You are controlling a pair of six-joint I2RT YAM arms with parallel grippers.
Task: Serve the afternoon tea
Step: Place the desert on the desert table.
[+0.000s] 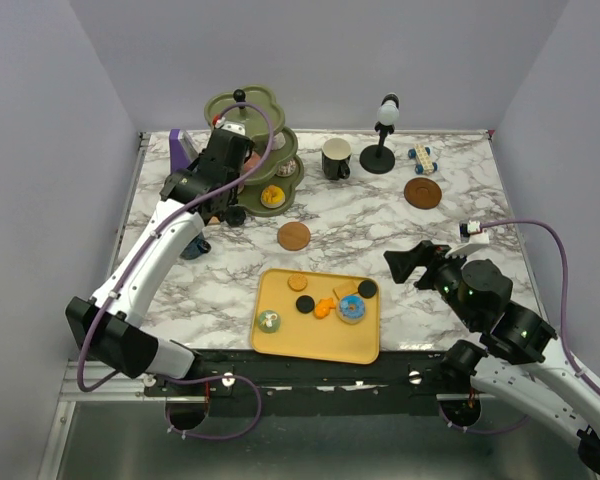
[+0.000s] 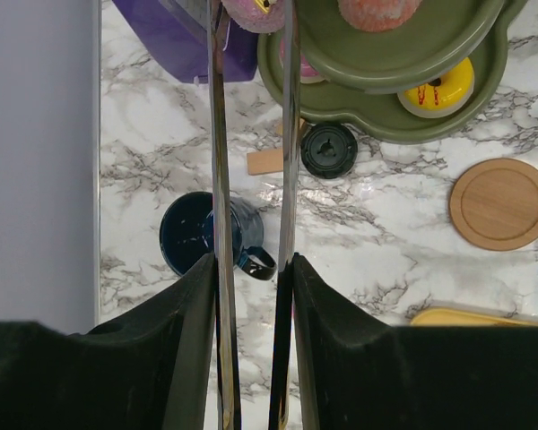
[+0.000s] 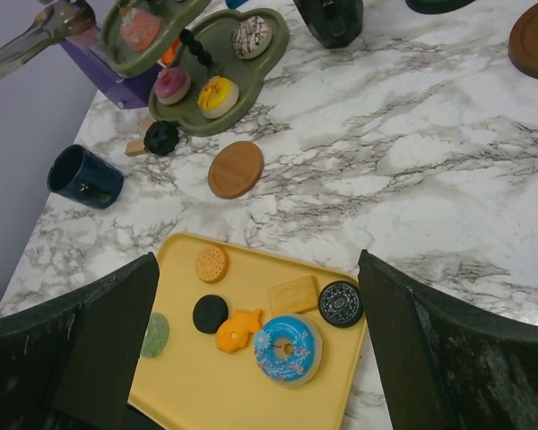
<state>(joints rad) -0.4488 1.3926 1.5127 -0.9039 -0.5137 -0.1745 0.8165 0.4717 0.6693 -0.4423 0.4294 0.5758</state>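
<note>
My left gripper is shut on metal tongs, held at the olive-green three-tier stand. A pink doughnut sits between the tong tips. A yellow doughnut lies on the bottom tier. The dark-blue mug stands below the tongs. My right gripper is open and empty in the air beside the yellow tray, which holds a blue doughnut and several biscuits. The black cream-lined mug stands at the back. Two coasters lie bare.
The purple holder is behind the left gripper. A black stand with a white ball top and a small toy are at the back right. A black knob-like piece and a flat wooden one lie by the stand's foot.
</note>
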